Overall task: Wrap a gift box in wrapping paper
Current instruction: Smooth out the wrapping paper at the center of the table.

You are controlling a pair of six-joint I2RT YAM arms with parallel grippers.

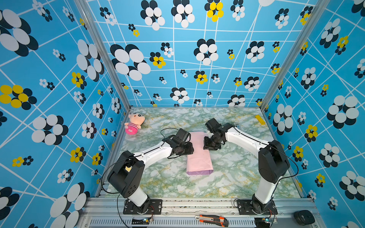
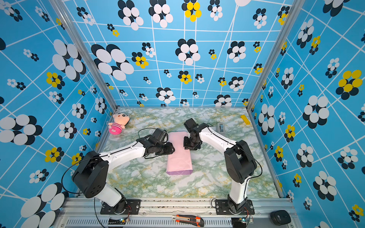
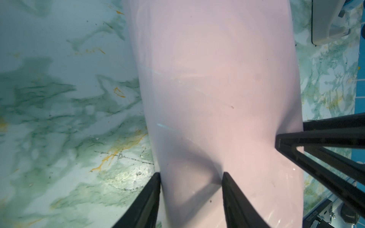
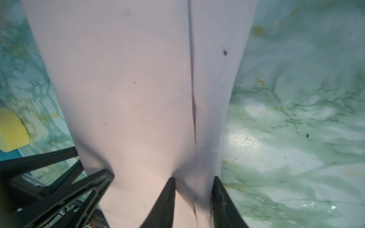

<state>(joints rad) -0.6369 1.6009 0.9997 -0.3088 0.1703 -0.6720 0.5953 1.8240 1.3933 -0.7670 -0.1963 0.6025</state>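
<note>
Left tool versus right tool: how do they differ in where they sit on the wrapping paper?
The left tool sits at one long edge of the wrapping paper; the right tool at the opposite edge. The right tool straddles the overlap seam; the left tool straddles plain pink paper. The left tool's jaws look wider than the right tool's. Shared: both have jaws parted, tips pressing on the paper's pink face.

Stereo pair overhead; wrist cameras near wrapping paper (image 3: 217, 88).

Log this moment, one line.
paper: folded over, pink out | left hand: astride paper edge | right hand: astride seam | box: hidden | grip: unclear
</note>
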